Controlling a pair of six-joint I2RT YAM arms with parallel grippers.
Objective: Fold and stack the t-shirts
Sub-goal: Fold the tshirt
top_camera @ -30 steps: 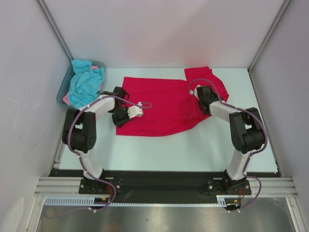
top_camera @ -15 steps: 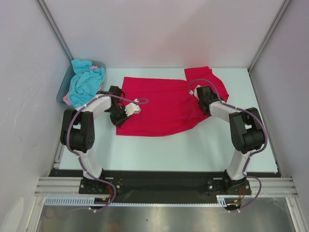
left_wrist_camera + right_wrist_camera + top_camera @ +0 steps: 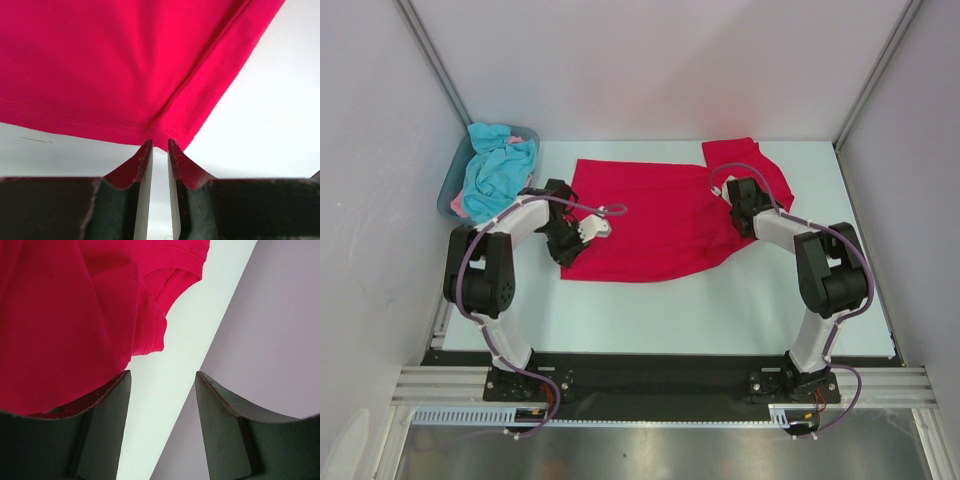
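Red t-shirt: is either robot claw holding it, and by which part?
The left gripper seems not to hold the red t-shirt; its slightly parted fingertips are just over a corner of its hem. The right gripper stands open, holding nothing.

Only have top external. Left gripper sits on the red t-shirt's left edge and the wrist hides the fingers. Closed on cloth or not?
Observer: In the left wrist view, the left gripper has its jaws nearly together, with only a slim gap.
Operator: Cloth in that gap?
Observer: The hemmed corner of the red t-shirt ends right at the fingertips, and creases run toward them. I cannot tell whether it is pinched.
Operator: Right side?
Observer: In the right wrist view, the right gripper stands wide open. Only bare table and wall show between its jaws; the shirt lies off to one side.
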